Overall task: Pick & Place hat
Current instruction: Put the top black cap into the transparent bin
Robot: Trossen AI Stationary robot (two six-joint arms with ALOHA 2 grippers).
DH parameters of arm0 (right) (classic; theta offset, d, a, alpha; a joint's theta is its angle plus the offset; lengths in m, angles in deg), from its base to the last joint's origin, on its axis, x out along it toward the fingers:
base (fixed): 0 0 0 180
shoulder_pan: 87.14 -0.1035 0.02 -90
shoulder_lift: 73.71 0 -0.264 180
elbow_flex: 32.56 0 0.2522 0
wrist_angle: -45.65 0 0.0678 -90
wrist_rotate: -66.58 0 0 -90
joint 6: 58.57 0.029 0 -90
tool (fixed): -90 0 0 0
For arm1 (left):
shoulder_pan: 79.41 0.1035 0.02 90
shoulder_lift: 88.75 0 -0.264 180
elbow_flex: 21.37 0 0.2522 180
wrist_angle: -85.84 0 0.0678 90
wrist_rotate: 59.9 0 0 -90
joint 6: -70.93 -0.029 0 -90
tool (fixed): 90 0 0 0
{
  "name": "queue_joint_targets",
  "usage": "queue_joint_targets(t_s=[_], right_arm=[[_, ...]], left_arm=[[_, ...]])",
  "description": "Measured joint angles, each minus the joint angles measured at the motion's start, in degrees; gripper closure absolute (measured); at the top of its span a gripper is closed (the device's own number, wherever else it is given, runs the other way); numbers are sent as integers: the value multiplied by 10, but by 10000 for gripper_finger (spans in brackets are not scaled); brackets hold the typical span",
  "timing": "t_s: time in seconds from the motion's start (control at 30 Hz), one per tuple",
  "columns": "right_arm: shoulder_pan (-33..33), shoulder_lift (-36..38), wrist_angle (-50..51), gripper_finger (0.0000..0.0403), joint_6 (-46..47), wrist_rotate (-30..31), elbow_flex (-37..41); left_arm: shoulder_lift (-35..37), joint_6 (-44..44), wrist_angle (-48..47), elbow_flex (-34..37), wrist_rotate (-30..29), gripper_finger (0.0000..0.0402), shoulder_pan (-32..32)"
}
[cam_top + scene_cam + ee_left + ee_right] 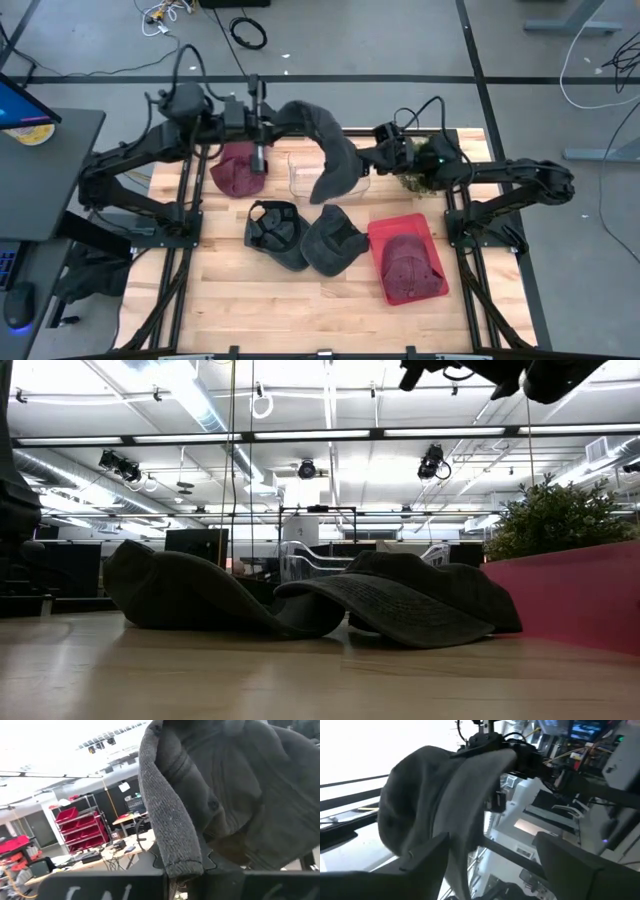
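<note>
Hanging in the air above the back middle of the wooden table (300, 300), a dark grey hat (325, 150) is stretched between both arms; its long axis runs from the left gripper (272, 122) down and across toward the right gripper (362, 158), with its lower end drooping toward the table beside a clear plastic container (300, 172); the left gripper's jaws are closed on the hat's upper edge, and in the left wrist view the knitted band (167, 825) hangs straight in front of the camera; the right gripper is at the hat's other side, and in the right wrist view its fingers (427, 855) stand spread with the cloth draped over one of them, so whether they clamp it I cannot tell; on the table lie two more dark caps (275, 232) and (332, 240), touching each other; a maroon cap (240, 170) lies near the left arm; another maroon cap (410, 262) sits in a red tray (385, 228); a small green plant (415, 180) stands under the right arm.
</note>
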Motion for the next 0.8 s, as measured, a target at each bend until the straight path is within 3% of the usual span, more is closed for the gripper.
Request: queue_joint_targets(t_s=[0.17, 0.33, 0.47, 0.67, 0.8], right_arm=[[0, -24, -55, 99, 21, -2, -14], [0, -24, -58, 137, 17, -3, -14], [0, -24, -68, 208, 14, -3, -14], [0, -24, -73, 372, -13, -9, -14], [3, -24, -70, 383, -22, -15, -14]], left_arm=[[-15, 12, -6, 0, 4, 378, 0], [-14, 13, -13, 0, 2, 378, 0], [-14, 14, -22, 0, -15, 372, 0], [-13, 46, -57, -1, -29, 344, 0], [-13, 80, -77, -1, -31, 334, 1]])
